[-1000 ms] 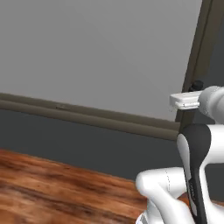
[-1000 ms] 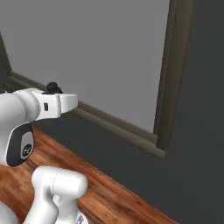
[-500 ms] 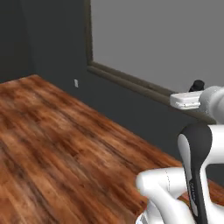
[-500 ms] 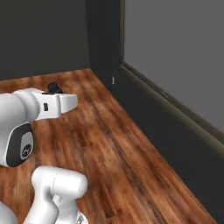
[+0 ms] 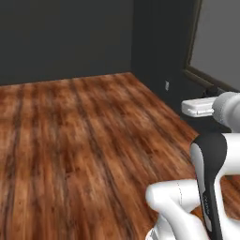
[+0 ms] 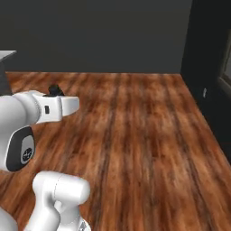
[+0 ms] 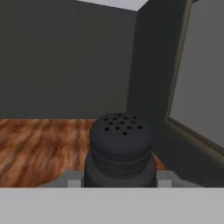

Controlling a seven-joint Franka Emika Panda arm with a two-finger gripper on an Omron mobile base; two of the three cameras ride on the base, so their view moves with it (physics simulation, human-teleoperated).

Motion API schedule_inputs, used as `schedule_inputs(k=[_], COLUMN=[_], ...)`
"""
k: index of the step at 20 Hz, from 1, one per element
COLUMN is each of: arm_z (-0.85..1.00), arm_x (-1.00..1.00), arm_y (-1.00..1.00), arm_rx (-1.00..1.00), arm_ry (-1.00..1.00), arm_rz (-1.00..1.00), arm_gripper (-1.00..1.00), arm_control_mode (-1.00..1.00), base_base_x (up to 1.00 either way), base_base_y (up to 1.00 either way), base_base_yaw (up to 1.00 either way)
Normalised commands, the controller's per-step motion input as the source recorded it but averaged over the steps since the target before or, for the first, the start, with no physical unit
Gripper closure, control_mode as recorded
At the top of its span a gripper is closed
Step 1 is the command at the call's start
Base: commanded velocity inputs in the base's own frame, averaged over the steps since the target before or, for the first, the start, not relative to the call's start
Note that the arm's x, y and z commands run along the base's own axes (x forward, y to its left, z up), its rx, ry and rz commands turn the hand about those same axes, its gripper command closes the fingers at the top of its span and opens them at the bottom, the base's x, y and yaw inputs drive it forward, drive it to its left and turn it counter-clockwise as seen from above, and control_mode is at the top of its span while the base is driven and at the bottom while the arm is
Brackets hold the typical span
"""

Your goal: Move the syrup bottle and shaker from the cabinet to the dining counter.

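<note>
In the left base view you had a wood-plank floor [image 5: 79,140] across most of the frame, dark walls [image 5: 61,37] along the top, and a framed grey panel [image 5: 220,42] at the upper right. The arm's white links rose at the lower right.

In the right base view the same floor spread out, the dark wall ran along the top, and a small wall socket [image 6: 204,92] sat at the right edge. The arm stood at the left.

In the hand view the shaker [image 7: 120,151] sat at lower centre, its perforated rounded top facing you, clamped in the gripper [image 7: 119,178], whose jaws pressed both its sides.
</note>
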Motion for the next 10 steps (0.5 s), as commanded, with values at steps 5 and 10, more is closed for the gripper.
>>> schedule_inputs(k=[5, 10], arm_z=[0.0, 0.0], arm_x=[0.0, 0.0], arm_y=[0.0, 0.0], arm_rx=[0.0, 0.0], arm_ry=[0.0, 0.0], arm_rz=[0.0, 0.0], arm_gripper=[1.0, 1.0], arm_control_mode=[1.0, 1.0], base_base_x=[0.02, 0.6], base_base_y=[0.41, 0.06], base_base_yaw=[0.68, 0.51])
